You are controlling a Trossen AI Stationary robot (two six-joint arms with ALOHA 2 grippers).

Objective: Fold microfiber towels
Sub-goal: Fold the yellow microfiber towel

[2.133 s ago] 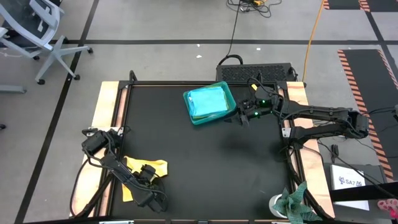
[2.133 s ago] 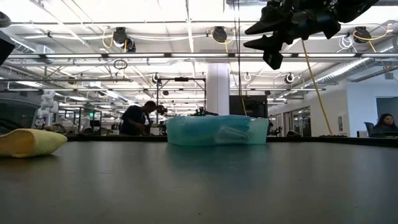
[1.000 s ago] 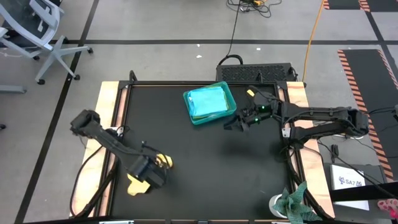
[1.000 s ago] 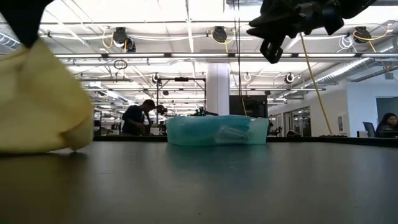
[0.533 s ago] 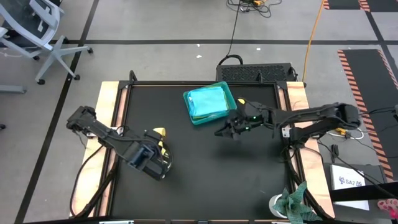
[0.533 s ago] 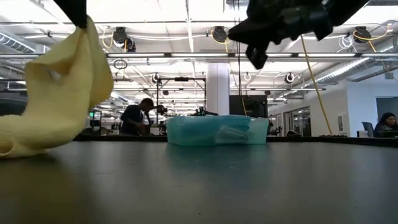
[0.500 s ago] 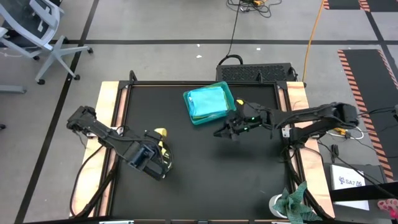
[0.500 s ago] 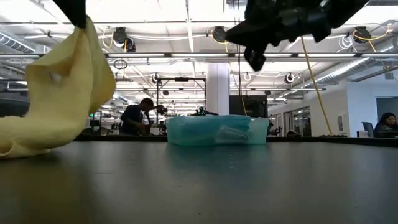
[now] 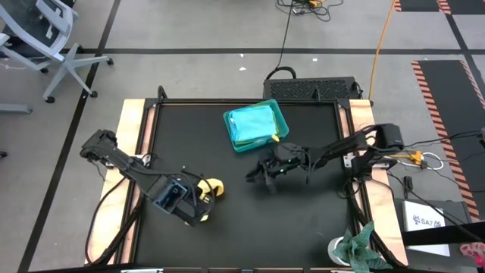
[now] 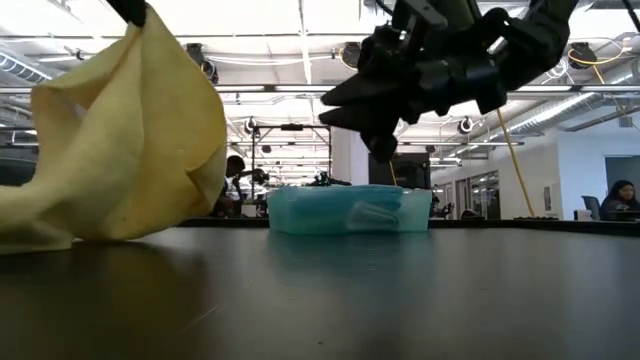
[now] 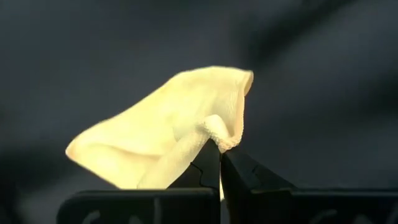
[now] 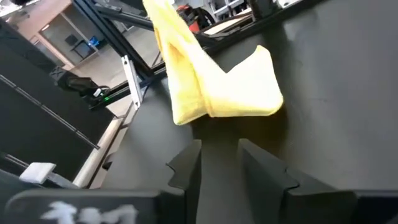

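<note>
A yellow microfiber towel (image 9: 214,186) hangs near the table's left front, and my left gripper (image 11: 219,167) is shut on it from above. In the low view the towel (image 10: 130,140) stands up like a tent under that gripper (image 10: 130,8). My right gripper (image 9: 254,178) hovers over the middle of the table, to the right of the towel. It is open, nearly level, and pointing at the yellow towel (image 12: 217,81), which it does not touch. A turquoise towel (image 9: 254,123) lies folded inside the teal tray (image 9: 282,120) at the far middle. My left gripper pinches a bunched hem of the yellow towel at a corner (image 11: 216,132) between its two fingertips, coming steeply from above. The cloth hangs slack below the fingers, and its lower end (image 10: 30,235) rests on the table.
The teal tray stands just beyond my right arm. A mottled green-and-white rag (image 9: 358,244) lies off the table's near right corner. A bare black tabletop (image 9: 303,220) spreads across the near right. People (image 10: 232,185) sit in the room far behind the table.
My left gripper has risen and drawn the yellow towel toward the table's right. The cloth now stands taller and its low end stays on the table. My right gripper has left the tray's side and come down toward the near left, closer to the towel.
</note>
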